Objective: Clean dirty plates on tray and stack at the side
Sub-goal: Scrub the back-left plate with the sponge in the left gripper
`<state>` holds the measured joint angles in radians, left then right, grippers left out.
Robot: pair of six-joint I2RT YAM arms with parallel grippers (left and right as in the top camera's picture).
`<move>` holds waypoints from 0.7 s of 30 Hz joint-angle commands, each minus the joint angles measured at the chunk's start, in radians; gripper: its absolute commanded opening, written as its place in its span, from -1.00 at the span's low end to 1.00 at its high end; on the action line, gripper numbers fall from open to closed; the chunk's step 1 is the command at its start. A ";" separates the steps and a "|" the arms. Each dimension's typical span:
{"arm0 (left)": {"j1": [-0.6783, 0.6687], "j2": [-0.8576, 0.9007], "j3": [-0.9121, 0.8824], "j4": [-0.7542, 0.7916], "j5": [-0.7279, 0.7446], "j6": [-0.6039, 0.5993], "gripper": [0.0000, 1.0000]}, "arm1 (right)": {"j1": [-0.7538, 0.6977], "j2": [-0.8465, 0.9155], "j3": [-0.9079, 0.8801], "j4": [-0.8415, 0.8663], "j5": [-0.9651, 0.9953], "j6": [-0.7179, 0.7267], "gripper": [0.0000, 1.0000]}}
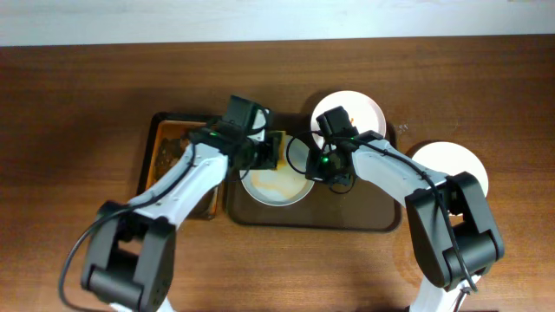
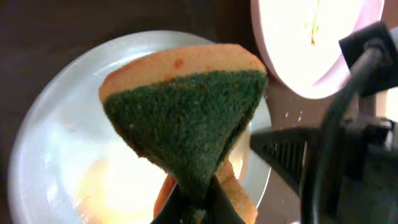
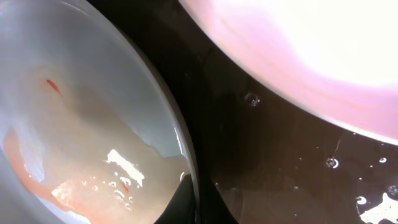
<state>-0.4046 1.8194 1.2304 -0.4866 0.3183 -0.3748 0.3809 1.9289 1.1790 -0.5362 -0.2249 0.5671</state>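
The left tool (image 2: 194,200) is pinched on the narrow lower end of a sponge (image 2: 186,118). Its green scouring face is turned to the wrist camera, with orange foam behind. The sponge hangs over the dirty plate (image 2: 56,162), though whether it touches the surface I cannot tell. The right tool (image 3: 189,202) is pressed together on that plate's right rim, steadying it. Orange smears and a film of water lie in the plate's well.

The plate sits on the brown tray (image 1: 364,212), at its left half. A pink plate (image 1: 360,108) lies just beside it at the tray's far edge, and droplets dot the tray between them. To the left is a small tray (image 1: 160,152) with brown residue. On the bench (image 1: 69,104) to the right, close beside the tray, rests a white plate (image 1: 455,160) — probably the stacking spot.

My reading is that the scrubbing step is under way and far from finished. The next move calls for the scouring face to be pressed flat and swept through the orange streaks while the right tool resists the push — otherwise the plate may skid on the wet tray.

No brand, label or writing can be read anywhere.
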 commanded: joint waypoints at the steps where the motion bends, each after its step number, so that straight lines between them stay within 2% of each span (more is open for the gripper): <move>1: -0.012 0.085 -0.002 0.037 0.042 -0.089 -1.00 | 0.005 -0.012 -0.018 -0.011 0.047 -0.013 -0.92; 6: -0.012 0.167 -0.002 0.120 0.164 -0.089 -1.00 | 0.005 -0.012 -0.018 -0.011 0.047 -0.013 -0.92; 11: 0.002 0.195 -0.002 0.137 0.117 -0.088 -1.00 | 0.005 -0.012 -0.018 -0.011 0.046 -0.013 -0.92; 13: 0.033 0.195 -0.002 0.116 0.032 -0.088 -1.00 | 0.005 -0.012 -0.018 -0.011 0.046 -0.013 -0.92; 18: 0.092 0.168 -0.001 0.011 0.029 -0.084 -1.00 | 0.005 -0.012 -0.018 -0.011 0.047 -0.013 -0.92; 21: 0.095 0.033 -0.001 -0.076 0.095 0.054 -1.00 | 0.005 -0.012 -0.017 -0.011 0.058 -0.055 -0.92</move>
<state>-0.3172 1.9789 1.2346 -0.5106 0.3988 -0.4343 0.3805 1.9289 1.1790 -0.5362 -0.2245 0.5632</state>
